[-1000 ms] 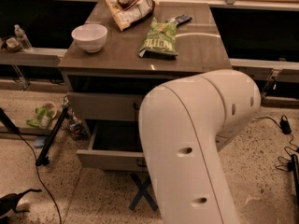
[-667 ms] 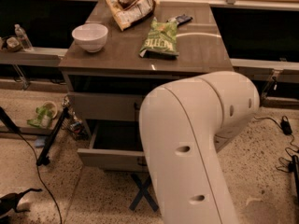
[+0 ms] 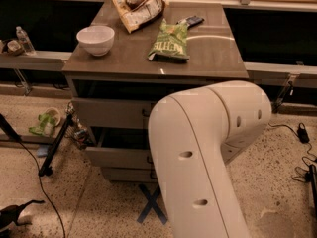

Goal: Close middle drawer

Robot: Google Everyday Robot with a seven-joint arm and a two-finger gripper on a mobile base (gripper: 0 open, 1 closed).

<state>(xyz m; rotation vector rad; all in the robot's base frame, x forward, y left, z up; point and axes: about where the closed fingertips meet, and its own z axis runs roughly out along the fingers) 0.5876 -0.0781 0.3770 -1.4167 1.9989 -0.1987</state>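
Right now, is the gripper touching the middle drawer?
Cannot tell. In the camera view the white arm hides the gripper, somewhere behind it, and covers the centre of the open middle drawer.

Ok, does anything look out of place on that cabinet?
Yes: the middle drawer stands pulled out, its front proud of the lowest drawer front, with a dark gap above it. The green chip bag lies flat on top, nothing spilled. The claw is out of sight behind the white arm.
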